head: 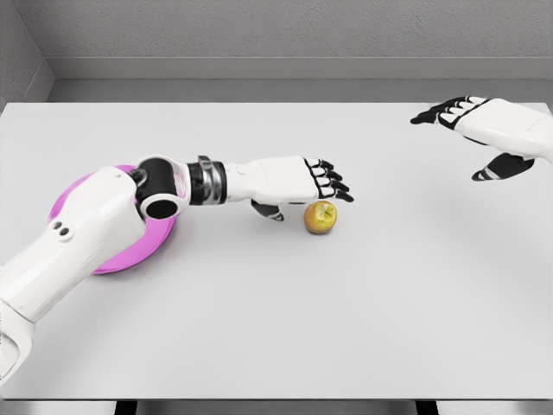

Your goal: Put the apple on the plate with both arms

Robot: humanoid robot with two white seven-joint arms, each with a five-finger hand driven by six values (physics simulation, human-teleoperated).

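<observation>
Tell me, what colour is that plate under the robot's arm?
Bright pink-purple, a magenta. The plate shows in the head view, partly hidden by the left arm.

No text, label, brand, number or sign can be read anywhere in the head view.

bg: grey textured wall [285, 26] | white table [285, 320] (fills most of view) | light even, soft shadows
</observation>
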